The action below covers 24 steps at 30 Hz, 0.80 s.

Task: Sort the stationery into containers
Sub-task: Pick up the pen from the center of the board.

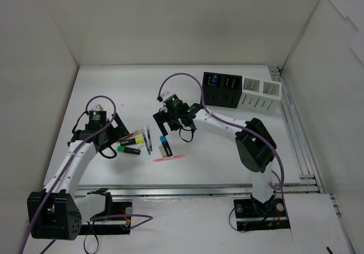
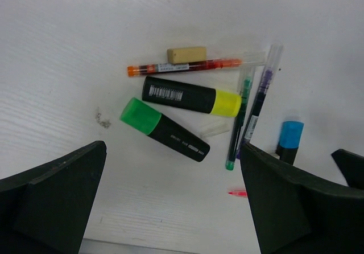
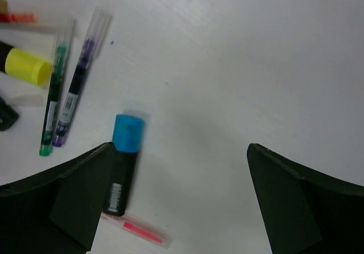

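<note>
The stationery lies in a cluster on the white table. In the left wrist view I see a green highlighter [image 2: 164, 128], a yellow highlighter [image 2: 190, 95], a pale eraser [image 2: 186, 54], an orange-red pen [image 2: 182, 67], a green pen [image 2: 238, 120], a purple pen [image 2: 259, 97] and a blue-capped black block [image 2: 290, 140]. My left gripper [image 2: 173, 208] is open and empty, just near of the highlighters. My right gripper [image 3: 179, 203] is open and empty, with the blue-capped block [image 3: 125, 157] and a thin red pen [image 3: 139, 229] by its left finger. The black box [image 1: 220, 89] and white box [image 1: 260, 94] stand at the back right.
A blue-capped item [image 1: 214, 81] sits in the black box's left compartment. White walls close in the table on three sides. A metal rail [image 1: 296, 128] runs along the right edge. Cables loop over both arms.
</note>
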### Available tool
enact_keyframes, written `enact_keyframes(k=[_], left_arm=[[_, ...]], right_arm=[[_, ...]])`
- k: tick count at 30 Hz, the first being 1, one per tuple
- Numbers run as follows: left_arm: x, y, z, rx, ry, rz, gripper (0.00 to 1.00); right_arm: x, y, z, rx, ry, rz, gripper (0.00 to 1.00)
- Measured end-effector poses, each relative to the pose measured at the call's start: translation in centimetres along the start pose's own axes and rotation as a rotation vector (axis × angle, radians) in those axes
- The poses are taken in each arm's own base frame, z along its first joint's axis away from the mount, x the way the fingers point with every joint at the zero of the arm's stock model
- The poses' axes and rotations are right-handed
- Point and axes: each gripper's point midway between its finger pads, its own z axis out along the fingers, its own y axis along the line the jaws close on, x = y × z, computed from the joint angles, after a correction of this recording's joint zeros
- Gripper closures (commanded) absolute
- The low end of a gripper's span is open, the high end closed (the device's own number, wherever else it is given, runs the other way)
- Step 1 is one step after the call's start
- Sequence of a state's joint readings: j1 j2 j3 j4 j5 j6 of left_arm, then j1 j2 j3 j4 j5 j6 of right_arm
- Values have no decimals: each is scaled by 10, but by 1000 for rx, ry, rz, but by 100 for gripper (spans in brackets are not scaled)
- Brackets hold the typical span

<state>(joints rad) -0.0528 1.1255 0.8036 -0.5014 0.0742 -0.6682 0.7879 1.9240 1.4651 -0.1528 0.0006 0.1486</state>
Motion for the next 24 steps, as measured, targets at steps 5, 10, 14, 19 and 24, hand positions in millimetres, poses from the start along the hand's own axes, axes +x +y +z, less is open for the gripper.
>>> enact_keyframes(k=[5,10,14,19,24], left_arm=[[18,16,-6,-36,12,-26,1],[22,20,-9,-43,0,-50,1],[27,25,-8,-57,7,-62,1],[28,26,-8,-59,3,-70,1],[29,27,-11,-50,-12,-78,0]], right_arm=[[45,36,21,-50,138,2,8],[68,37,44,-14,202,43,18],[66,30,47,51,186,73,34],[64,20,47,128,164,106,65],[61,13,48,174,144,134,89]])
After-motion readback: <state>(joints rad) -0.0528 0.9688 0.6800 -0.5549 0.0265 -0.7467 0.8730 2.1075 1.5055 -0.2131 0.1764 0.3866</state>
